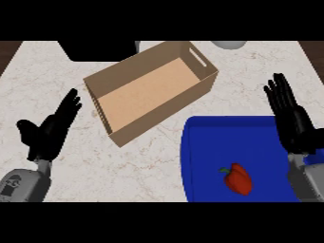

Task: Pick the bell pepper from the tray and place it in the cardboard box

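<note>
A red bell pepper [239, 179] is lying in the blue tray [199, 156], near the right hand [295, 124], whose fingers are straight. It should be reaching down, curling around it. The left hand [51, 130] is resting, fingers straight, beside the cardboard box [150, 90].

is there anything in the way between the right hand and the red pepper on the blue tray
Nothing visible is. The red bell pepper lies alone on the blue tray, left of the right forearm, with only bare tray between it and the open black right hand, which is held further up the view above the tray's right side.
</note>
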`<state>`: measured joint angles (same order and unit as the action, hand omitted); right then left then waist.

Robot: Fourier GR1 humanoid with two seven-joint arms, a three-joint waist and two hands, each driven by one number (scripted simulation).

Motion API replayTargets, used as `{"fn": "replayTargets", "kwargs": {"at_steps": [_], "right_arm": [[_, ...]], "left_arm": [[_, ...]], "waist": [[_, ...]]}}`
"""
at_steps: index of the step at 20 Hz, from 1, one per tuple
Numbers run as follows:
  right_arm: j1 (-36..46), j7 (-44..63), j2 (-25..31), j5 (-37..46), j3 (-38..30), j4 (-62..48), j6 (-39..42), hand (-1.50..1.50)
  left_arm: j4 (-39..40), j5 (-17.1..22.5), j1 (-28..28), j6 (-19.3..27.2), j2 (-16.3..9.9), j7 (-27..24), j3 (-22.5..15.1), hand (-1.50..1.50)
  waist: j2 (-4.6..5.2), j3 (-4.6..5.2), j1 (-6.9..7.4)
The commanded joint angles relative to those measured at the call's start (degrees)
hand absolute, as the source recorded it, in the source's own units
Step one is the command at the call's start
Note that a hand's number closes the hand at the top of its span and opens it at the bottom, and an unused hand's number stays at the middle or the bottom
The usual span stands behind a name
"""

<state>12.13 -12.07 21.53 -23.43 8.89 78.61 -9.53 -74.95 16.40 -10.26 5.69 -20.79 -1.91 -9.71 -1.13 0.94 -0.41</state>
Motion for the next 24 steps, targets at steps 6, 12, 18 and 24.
{"fn": "replayTargets", "kwargs": {"at_steps": [6, 12, 18, 24], "right_arm": [[2.01, -0.24, 6.33, -0.51, 16.94, 4.85, 32.41, -1.50], [0.20, -25.41, 16.97, 18.57, 22.58, 1.94, 37.49, -1.50], [7.39, -46.37, 20.04, 22.47, 21.79, -8.89, 45.47, -1.50], [14.82, -52.46, 25.78, 37.84, 26.01, -11.59, 32.34, -1.50]], "left_arm": [[2.31, -11.28, 0.45, 7.60, -11.12, 0.03, 2.94, 0.00], [3.51, -12.56, 0.96, 9.68, -11.87, 1.72, 3.49, 0.00], [4.40, -13.69, 0.83, 10.45, -9.95, 1.15, 2.47, 0.00], [3.78, -13.91, -0.45, 10.01, -10.55, 3.28, 2.75, 0.00]], "waist": [[1.51, -1.46, 6.35], [2.26, -1.62, 3.64], [2.35, -1.37, 3.79], [2.03, -1.22, 3.82]]}}
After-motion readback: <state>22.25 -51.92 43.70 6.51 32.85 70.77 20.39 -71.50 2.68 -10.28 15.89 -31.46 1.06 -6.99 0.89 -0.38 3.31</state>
